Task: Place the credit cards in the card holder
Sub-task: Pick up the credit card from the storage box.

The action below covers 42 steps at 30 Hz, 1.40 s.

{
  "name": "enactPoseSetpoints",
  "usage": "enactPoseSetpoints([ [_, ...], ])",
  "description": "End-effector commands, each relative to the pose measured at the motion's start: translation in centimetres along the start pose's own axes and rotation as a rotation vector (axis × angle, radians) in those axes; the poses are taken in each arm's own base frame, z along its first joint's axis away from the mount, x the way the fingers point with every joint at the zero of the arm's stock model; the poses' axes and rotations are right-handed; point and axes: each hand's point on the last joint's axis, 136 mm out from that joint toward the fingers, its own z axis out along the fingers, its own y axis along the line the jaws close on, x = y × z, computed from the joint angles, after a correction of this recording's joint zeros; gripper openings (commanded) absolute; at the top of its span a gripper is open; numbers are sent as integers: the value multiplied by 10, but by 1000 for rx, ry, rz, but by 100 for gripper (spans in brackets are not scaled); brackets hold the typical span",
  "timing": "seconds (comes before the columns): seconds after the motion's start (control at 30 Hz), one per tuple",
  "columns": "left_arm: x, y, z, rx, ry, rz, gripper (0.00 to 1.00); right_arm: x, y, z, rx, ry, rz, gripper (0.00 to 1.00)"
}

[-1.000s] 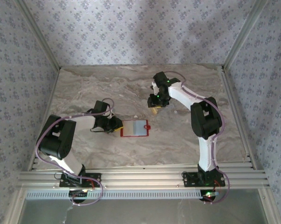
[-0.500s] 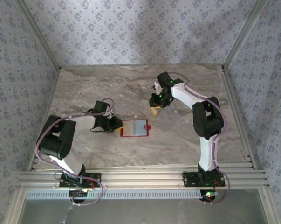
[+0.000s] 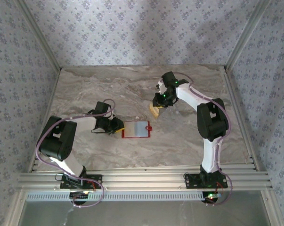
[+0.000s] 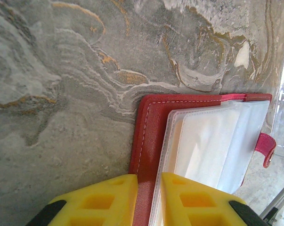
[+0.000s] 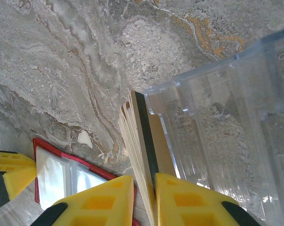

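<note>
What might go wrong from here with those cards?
The right gripper pinches a whole fanned stack of credit cards by one end; outer cards might slip out. The left gripper rests only on one edge of the card holder, so it may swivel when the cards push into its clear sleeves.

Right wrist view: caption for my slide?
Right gripper pinches credit cards beside a clear plastic case; card holder lies nearby.

A grey-veined marble table (image 3: 109,89) sits boxed by pale floral-papered walls (image 3: 132,28) and aluminium posts (image 3: 245,33).
</note>
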Motion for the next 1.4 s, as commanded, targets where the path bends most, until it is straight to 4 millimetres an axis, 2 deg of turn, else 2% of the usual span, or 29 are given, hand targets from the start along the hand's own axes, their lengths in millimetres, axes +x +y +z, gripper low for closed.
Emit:
enactPoseSetpoints([
  [0.0,12,21,5,-72,32,-31,22,3,4,-6,-23,2,7,19],
  [0.47,12,22,6,-73,33,-34,22,2,6,-13,-22,-9,5,11],
  [0.73,11,22,6,-73,34,-34,22,-2,1,-20,28,-29,-4,7],
  [0.97,12,23,8,-75,38,-37,22,-7,0,-39,120,-86,-35,2],
  [1.37,13,23,8,-75,39,-38,22,-9,8,-73,298,-172,-94,0],
])
